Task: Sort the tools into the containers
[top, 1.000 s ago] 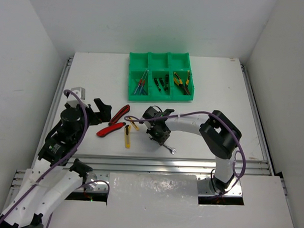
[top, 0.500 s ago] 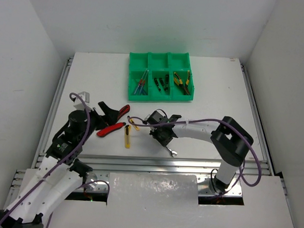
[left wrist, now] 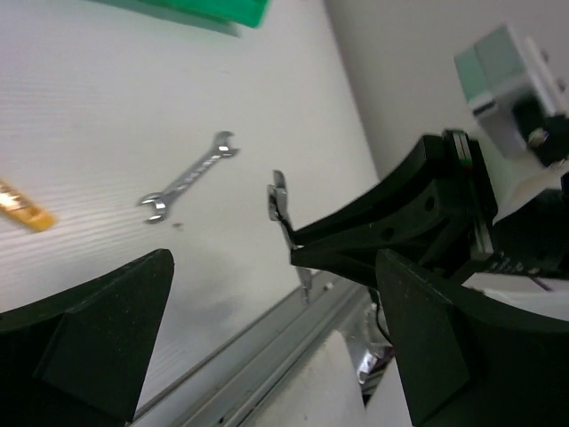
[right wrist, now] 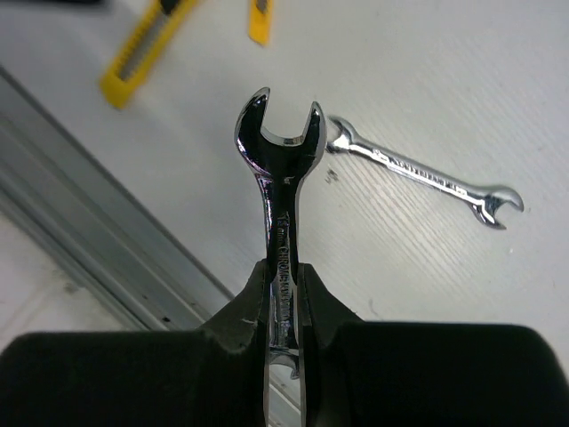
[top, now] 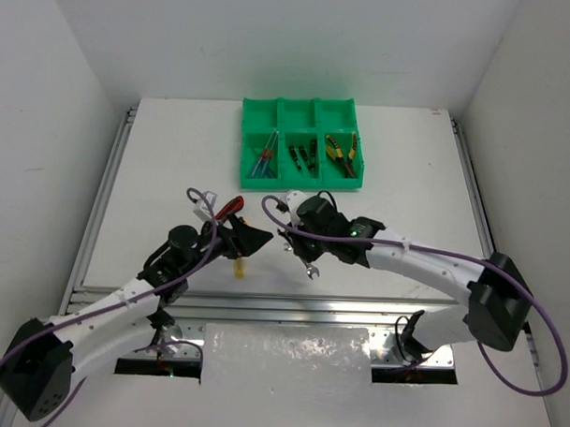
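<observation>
Right hand (right wrist: 283,277) pinched a silver wrench (right wrist: 277,169) by its shank, fingers pressed together on either side, the forked end pointing away from the wrist and held above the white tabletop (right wrist: 462,80). Just beyond and to the right of the fork, a second wrench (right wrist: 422,173) lay flat on the tabletop, apart from the hand. Two yellow box cutters (right wrist: 147,44) lay farther off at the upper left, and a metal rail (right wrist: 89,240) ran along the near edge.

The right wrist view showed the pinch itself. The left wrist view showed it from the side: the right hand reaching in with the silver wrench hanging clear of the surface, the second wrench lying beyond it.

From above, the left hand (top: 253,239) was spread wide, close beside the right hand near the middle of the tabletop. A red utility knife (top: 231,207) peeked out just behind it.

The top view showed the green tray (top: 303,106) at the far side, well apart from both hands. Its near row held blue and red screwdrivers (top: 261,163) on the left, dark tools (top: 304,155) in the middle and yellow-handled pliers (top: 341,147) on the right.
</observation>
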